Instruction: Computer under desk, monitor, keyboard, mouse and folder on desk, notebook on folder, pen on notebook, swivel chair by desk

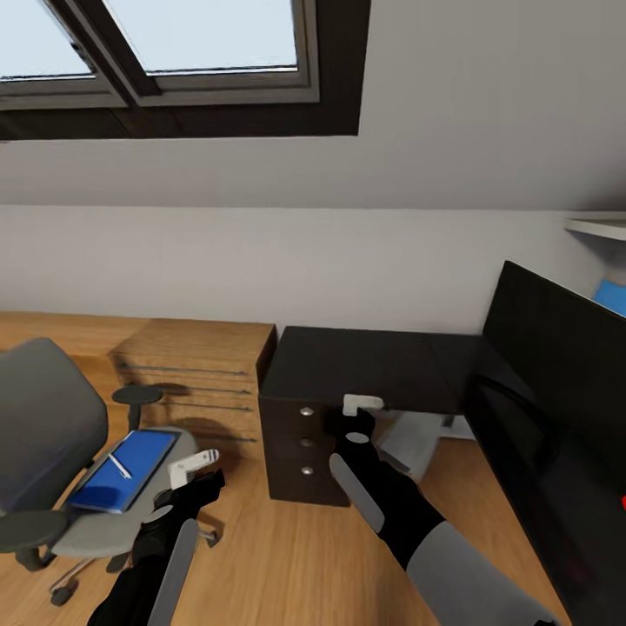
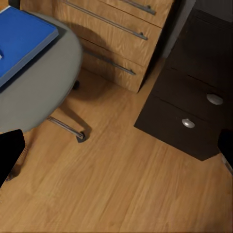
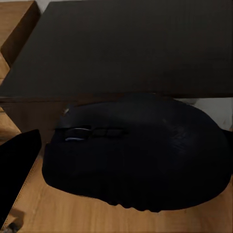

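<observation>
Warm wood-plank flooring (image 1: 287, 556) runs under a sloped white wall with a dark-framed skylight (image 1: 174, 52). Against the wall stands the desk (image 1: 365, 365), its flat matte black top bare at this end, above a dark drawer unit with round silver knobs. Beside it is a light wooden drawer chest (image 1: 200, 374) with thin metal bar handles. At the right edge looms the monitor (image 1: 556, 417), a glossy black slab with a red dot low at its corner.

On the left, the swivel chair (image 1: 52, 452) has a smooth grey seat, a curved backrest and dark round armrests. The folder (image 1: 122, 469), bright blue and flat, lies on the seat with the thin white pen (image 1: 119, 465) on top of it.

The left gripper (image 1: 193, 465) hangs just beside the chair seat, fingers spread wide with nothing between them. The right gripper (image 1: 361, 409) is at the desk's front edge, closed around the mouse (image 3: 138, 155), a rounded, nearly black oval with a scroll wheel, held just off the desktop edge.
</observation>
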Robot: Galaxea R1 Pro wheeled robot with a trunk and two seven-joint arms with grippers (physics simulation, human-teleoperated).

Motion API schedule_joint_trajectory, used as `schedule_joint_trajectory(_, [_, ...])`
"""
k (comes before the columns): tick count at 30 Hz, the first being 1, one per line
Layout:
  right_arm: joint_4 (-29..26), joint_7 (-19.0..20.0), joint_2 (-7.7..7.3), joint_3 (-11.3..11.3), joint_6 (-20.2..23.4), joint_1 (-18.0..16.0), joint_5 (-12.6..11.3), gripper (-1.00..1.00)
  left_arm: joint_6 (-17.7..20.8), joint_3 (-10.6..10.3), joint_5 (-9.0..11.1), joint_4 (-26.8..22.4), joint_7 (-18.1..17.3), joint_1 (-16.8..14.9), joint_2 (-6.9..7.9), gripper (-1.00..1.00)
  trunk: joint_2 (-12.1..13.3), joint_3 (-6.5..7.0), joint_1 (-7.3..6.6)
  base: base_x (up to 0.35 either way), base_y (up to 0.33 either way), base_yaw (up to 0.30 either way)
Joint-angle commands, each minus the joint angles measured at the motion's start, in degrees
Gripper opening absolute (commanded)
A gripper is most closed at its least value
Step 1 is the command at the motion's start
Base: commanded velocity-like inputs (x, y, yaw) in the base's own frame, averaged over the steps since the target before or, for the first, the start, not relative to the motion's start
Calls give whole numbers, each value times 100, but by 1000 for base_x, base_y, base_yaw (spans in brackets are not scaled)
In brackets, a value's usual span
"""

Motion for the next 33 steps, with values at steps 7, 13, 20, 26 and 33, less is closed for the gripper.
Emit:
schedule_joint_trajectory(7, [-5, -40, -3, 15, 27, -7, -28, -100, 16, -8, 61, -5, 41, -5, -9, 100, -5, -9, 4, 321, 1, 266])
schedule_joint_trajectory(13, [10, -18, -3, 13, 32, -7, -36, -100, 16, -41, 60, 2, 41, -5, -10, 100, -5, -10, 4, 321, 0, 37])
schedule_joint_trajectory(20, [16, -38, -3, 13, 32, -7, -40, -100, 16, -42, 60, 2, 41, -5, -7, 100, -5, -2, 4, 321, 0, 98])
schedule_joint_trajectory(26, [21, -40, -3, 15, 26, -7, -39, -100, 16, -42, 60, 2, 43, -5, -9, 100, -5, 30, 4, 285, 0, 208])
schedule_joint_trajectory(33, [74, -35, 4, 15, 24, -7, -39, -100, 14, -42, 60, -6, 50, -5, -10, 100, -5, 53, 4, 56, 0, 128])
